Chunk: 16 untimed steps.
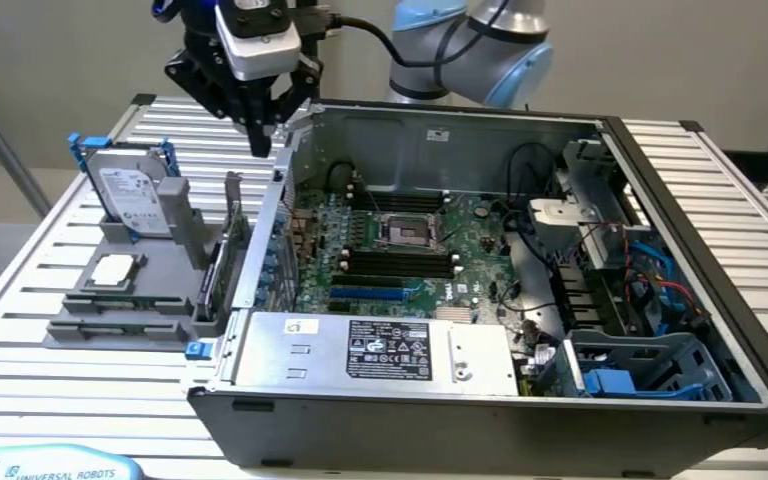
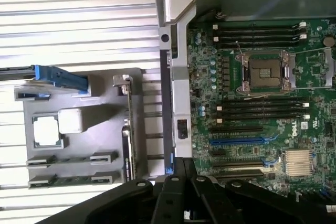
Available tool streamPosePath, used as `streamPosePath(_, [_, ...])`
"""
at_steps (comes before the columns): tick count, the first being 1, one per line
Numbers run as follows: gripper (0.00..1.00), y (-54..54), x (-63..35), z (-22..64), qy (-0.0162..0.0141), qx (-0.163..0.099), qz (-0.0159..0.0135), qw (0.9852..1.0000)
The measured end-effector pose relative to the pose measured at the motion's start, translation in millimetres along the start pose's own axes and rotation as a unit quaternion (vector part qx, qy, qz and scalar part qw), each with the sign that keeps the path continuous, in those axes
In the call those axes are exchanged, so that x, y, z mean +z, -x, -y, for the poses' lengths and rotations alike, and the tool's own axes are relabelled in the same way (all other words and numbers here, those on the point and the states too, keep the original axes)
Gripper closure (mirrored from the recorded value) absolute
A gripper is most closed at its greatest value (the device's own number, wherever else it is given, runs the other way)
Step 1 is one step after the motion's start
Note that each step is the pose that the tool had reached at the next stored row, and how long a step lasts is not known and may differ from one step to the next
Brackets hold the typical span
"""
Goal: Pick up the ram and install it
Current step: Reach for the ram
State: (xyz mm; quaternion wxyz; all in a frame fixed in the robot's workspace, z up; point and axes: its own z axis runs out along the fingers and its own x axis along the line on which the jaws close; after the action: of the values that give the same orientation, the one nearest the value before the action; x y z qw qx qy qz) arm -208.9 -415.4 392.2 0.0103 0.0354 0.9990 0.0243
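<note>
The ram shows as a thin dark-green stick [image 2: 67, 181] standing edge-up in a long slot of the grey fixture [image 2: 105, 108], close to that fixture's near end [image 1: 120, 301]. My gripper [image 1: 261, 138] hangs high over the table's far side, just outside the open computer case's wall on the exterior view's left. It is well above the fixture and apart from the ram. Its black fingers [image 2: 181, 167] are shut together with nothing between them. Inside the case, the motherboard's black memory slots [image 2: 261, 107] lie beside the processor socket [image 2: 265, 71].
The fixture also carries a silver hard drive with blue rails [image 1: 131, 185], a square silver processor chip [image 1: 115, 268] and a thin board on edge [image 1: 221, 265] next to the case wall [image 1: 277, 215]. A power supply [image 1: 371, 348] and cables [image 1: 624, 290] crowd the case.
</note>
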Motion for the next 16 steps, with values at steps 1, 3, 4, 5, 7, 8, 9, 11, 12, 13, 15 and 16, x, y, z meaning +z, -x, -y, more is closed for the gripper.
streamPosePath(1, [0.89,-4.4,0.0,1.3,0.0000,0.000,0.0000,1.0000])
streamPosePath(3, [0.89,-13.4,0.1,3.8,0.0000,0.000,0.0000,1.0000])
streamPosePath(4, [0.89,-17.8,0.2,5.1,0.0000,0.000,0.0000,1.0000])
streamPosePath(5, [0.89,-22.2,0.4,6.4,0.0000,0.000,0.0000,1.0000])
streamPosePath(7, [0.89,-31.2,0.7,9.0,0.0000,0.000,0.0000,1.0000])
streamPosePath(8, [0.89,-35.6,1.0,10.3,0.0000,0.000,0.0000,1.0000])
streamPosePath(9, [0.89,-40.2,1.3,11.7,0.0000,0.000,0.0000,1.0000])
streamPosePath(11, [0.89,-49.0,1.9,14.3,0.0000,0.000,0.0000,1.0000])
streamPosePath(12, [0.89,-53.4,2.3,15.6,0.0000,0.000,0.0000,1.0000])
streamPosePath(13, [0.89,-57.9,2.7,16.9,0.0000,0.000,0.0000,1.0000])
streamPosePath(15, [0.89,-67.0,3.9,19.5,0.0000,0.000,0.0000,1.0000])
streamPosePath(16, [0.89,-71.6,4.6,20.7,0.0000,0.000,0.0000,1.0000])
